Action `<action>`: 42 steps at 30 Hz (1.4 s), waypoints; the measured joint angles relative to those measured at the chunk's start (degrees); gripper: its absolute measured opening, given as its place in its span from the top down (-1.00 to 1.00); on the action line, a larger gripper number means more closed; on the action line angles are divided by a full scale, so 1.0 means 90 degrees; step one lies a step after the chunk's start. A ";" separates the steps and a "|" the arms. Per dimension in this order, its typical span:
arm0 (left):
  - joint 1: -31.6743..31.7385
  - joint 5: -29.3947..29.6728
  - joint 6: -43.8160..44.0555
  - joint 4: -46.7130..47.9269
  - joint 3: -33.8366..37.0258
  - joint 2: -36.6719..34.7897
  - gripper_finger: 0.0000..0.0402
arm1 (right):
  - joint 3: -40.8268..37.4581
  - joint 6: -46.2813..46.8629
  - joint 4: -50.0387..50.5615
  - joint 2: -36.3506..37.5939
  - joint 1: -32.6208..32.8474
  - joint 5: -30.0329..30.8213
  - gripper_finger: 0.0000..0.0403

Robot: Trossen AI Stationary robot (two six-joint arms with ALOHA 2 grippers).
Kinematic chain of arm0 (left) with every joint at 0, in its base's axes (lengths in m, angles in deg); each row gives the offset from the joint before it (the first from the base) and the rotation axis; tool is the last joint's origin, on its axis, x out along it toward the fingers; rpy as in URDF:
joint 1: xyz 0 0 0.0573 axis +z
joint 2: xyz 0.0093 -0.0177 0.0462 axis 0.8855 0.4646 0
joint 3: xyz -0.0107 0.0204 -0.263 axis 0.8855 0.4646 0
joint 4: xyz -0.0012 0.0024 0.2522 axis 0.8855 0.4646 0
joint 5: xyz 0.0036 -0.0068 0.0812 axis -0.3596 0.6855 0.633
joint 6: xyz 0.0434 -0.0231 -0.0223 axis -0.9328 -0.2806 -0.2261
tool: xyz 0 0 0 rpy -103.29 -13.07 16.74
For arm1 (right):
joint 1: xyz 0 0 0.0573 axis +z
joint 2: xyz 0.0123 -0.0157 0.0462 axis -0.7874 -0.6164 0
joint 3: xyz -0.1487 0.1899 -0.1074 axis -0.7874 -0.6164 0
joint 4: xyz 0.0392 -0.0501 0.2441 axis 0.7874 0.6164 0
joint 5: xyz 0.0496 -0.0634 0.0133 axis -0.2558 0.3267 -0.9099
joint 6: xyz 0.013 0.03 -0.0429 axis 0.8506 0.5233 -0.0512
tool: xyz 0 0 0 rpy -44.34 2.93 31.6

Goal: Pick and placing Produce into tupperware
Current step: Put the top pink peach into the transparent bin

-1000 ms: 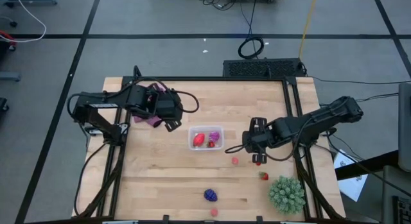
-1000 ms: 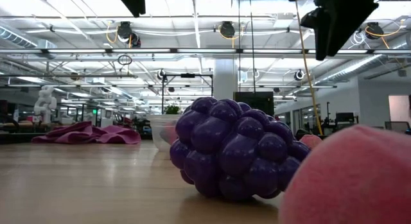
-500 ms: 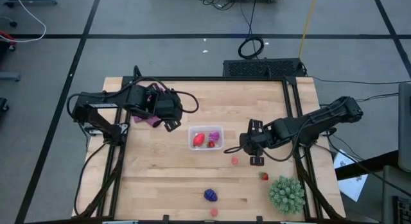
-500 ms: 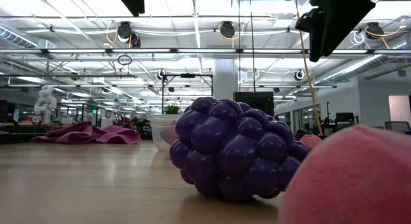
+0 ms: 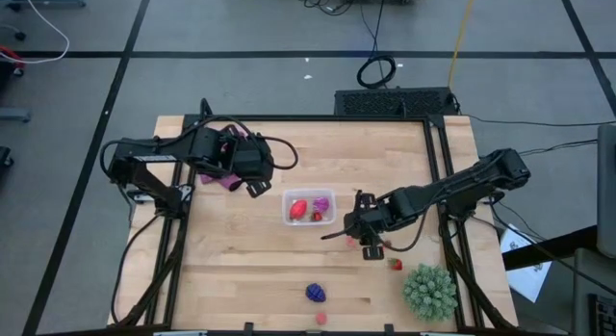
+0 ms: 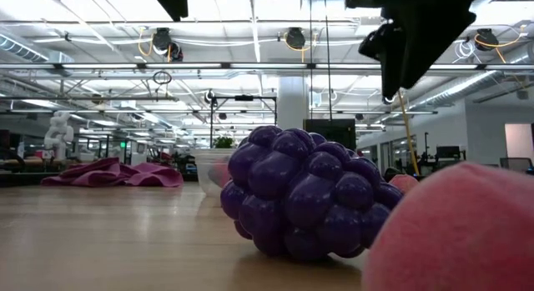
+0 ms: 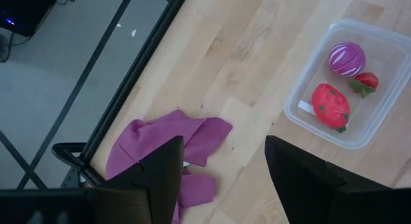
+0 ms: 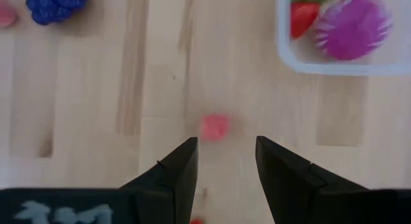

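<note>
Bare wooden table [image 5: 241, 259], no legible writing; right gripper [image 8: 221, 161] fingers apart over small pink fruit [image 8: 214, 127]; left gripper [image 7: 221, 165] likewise spread.

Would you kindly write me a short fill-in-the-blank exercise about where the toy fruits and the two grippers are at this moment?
1. The clear plastic rectangular tub holds ____ toy fruits.
2. The right gripper is open above a small ____ fruit on the wooden table.
3. The left gripper waits near the crumpled ____ cloth.
4. The dark blue-purple berry lies ____ the tub.

Missing words: three; pink; purple; outside
</note>
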 joint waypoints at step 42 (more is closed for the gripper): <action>0.0000 0.0019 -0.0156 0.0002 -0.0002 0.0000 -0.11 | 0.1711 -0.0556 -0.0862 -0.0965 0.0576 -0.0494 0.26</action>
